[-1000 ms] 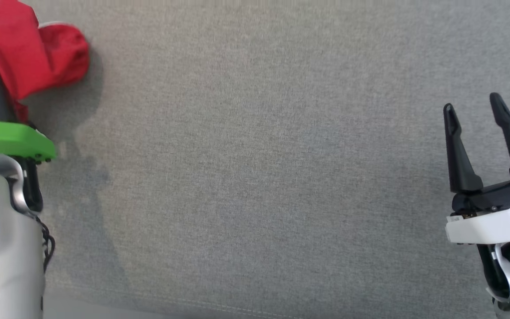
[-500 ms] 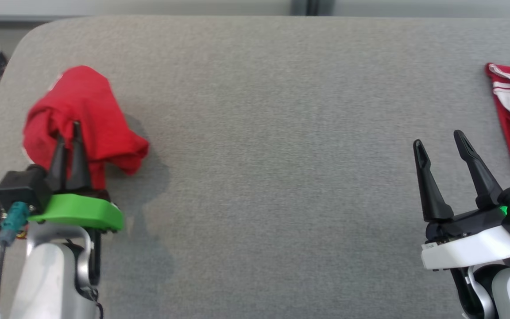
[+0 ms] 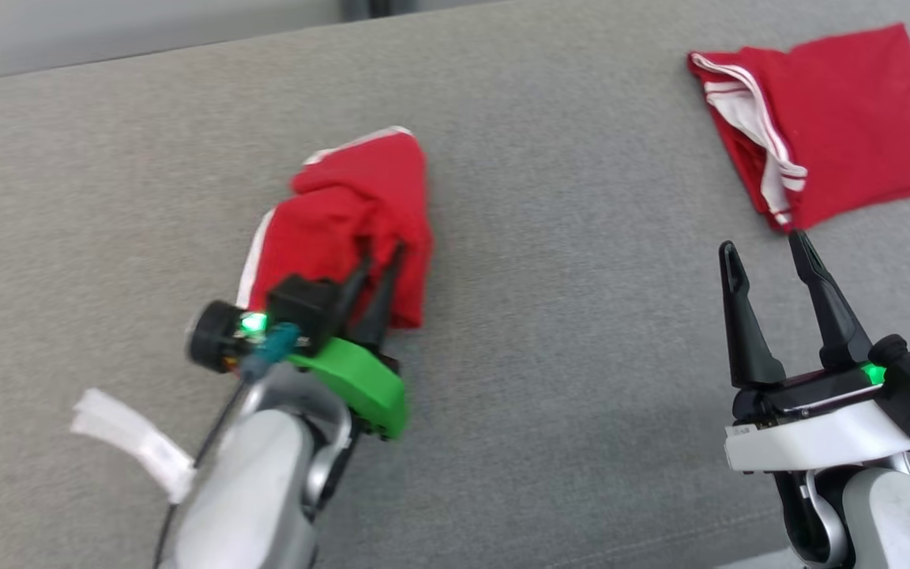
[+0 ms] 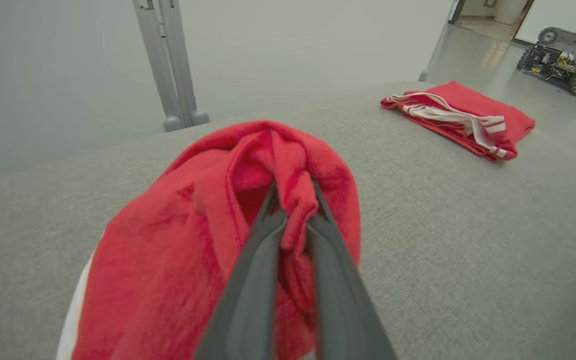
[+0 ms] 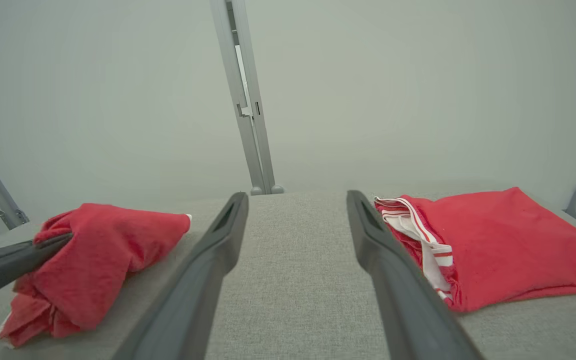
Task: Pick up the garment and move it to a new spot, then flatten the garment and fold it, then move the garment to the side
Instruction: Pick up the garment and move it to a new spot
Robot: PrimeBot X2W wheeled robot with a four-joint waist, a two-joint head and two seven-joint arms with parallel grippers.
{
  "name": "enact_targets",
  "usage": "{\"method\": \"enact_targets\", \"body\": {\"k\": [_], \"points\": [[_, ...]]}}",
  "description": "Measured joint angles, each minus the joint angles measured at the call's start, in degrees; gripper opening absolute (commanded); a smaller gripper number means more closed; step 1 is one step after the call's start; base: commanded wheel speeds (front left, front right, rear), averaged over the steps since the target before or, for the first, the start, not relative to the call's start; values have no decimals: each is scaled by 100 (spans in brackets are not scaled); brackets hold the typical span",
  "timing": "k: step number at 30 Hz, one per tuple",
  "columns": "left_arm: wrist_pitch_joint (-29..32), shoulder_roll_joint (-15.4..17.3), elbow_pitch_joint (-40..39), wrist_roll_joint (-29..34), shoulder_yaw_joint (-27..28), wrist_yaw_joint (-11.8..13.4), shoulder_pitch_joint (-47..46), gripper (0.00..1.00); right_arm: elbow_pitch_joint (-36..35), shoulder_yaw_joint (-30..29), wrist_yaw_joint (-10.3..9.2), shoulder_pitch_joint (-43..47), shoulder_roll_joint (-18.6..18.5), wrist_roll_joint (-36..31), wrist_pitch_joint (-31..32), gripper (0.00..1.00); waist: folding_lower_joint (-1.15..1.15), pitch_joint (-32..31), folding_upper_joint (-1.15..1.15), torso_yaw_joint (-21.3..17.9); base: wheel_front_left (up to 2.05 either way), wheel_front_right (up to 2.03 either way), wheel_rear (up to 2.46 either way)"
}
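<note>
Two red garments are on the grey table (image 3: 565,332): a folded garment (image 3: 842,134) at the far right, and a bunched garment (image 3: 344,213) left of the middle. The left gripper (image 3: 382,257) is clamped on a fold of the bunched one, which sags around its fingers and seems to rest on the table. The right gripper (image 3: 763,245) hangs spread and empty, just short of the folded piece. This looks like the carrying step. Next, I'd judge, it must release on open table and spread the cloth with both grippers.

Grey surface (image 3: 550,356) (folded red cloth (image 3: 842,118) atop).
</note>
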Motion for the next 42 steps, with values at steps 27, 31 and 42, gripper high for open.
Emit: {"method": "enact_targets", "body": {"k": [27, 31, 42], "points": [[-1402, 250, 29, -393, -330, 927, -52, 100, 81, -216, 0, 70, -68, -111, 119, 100, 0, 129, 0, 71, 0, 0, 0], [-1413, 532, -113, -506, 152, 1170, 317, 100, 24, -198, 0, 148, -108, -110, 232, 100, 0, -87, 0, 369, 0, 0, 0], [-1438, 972, -487, -688, 764, 1267, 1339, 100, 136, -191, -1, 453, -141, -82, 410, 100, 0, -705, 0, 799, 0, 0, 0]]}}
